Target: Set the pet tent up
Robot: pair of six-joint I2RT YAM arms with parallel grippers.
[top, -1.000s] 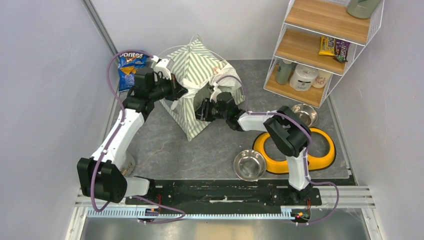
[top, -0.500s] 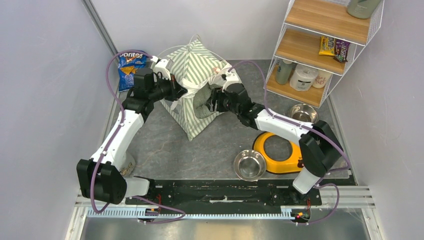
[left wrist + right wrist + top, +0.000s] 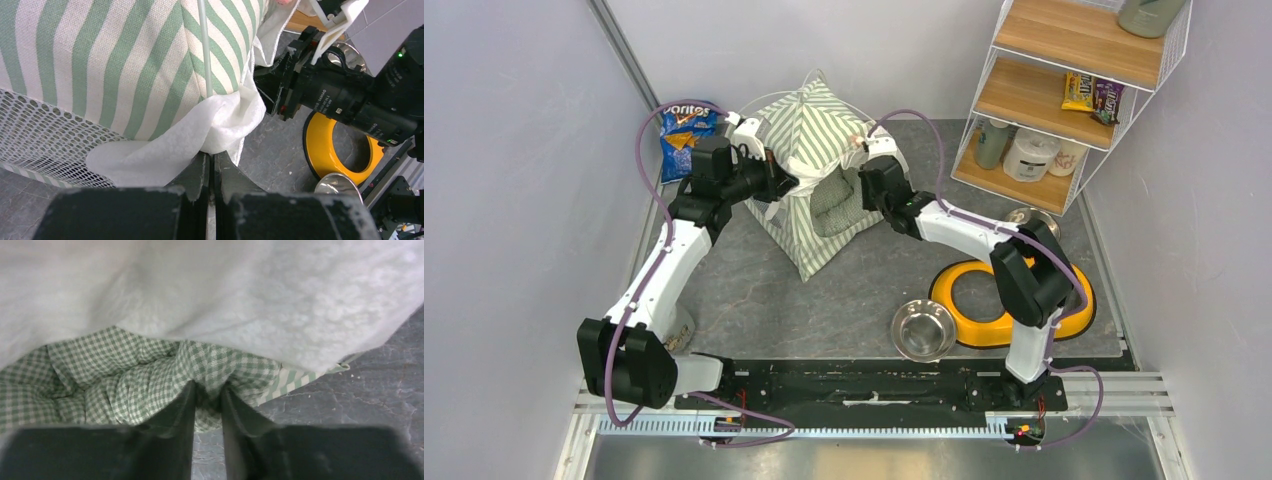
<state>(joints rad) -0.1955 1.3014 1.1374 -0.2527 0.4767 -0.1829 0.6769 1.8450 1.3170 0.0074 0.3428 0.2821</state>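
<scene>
The pet tent (image 3: pixel 809 125) stands at the back of the mat, striped green and white, with a mesh panel (image 3: pixel 45 135) and a thin pole (image 3: pixel 202 45). My left gripper (image 3: pixel 782 186) (image 3: pixel 211 153) is shut on the tent's white door flap (image 3: pixel 200 127) at the left of the opening. My right gripper (image 3: pixel 864 197) (image 3: pixel 206 390) is at the opening's right side, its fingers pinched on the edge of a green gingham cushion (image 3: pixel 832 205) (image 3: pixel 120 385) that lies inside the tent. White tent fabric (image 3: pixel 240 300) hangs over the cushion.
A yellow double-bowl holder (image 3: pixel 946 290) (image 3: pixel 325 165) lies at the right, partly under my right arm. One steel bowl (image 3: pixel 922 328) sits in front of it and another (image 3: pixel 1027 214) behind. A Doritos bag (image 3: pixel 686 125) leans at the back left; a wire shelf (image 3: pixel 1064 100) stands at the back right.
My right arm swung from the tent's front round to its right side and closed on the cushion's edge. The left gripper has kept its hold on the flap.
</scene>
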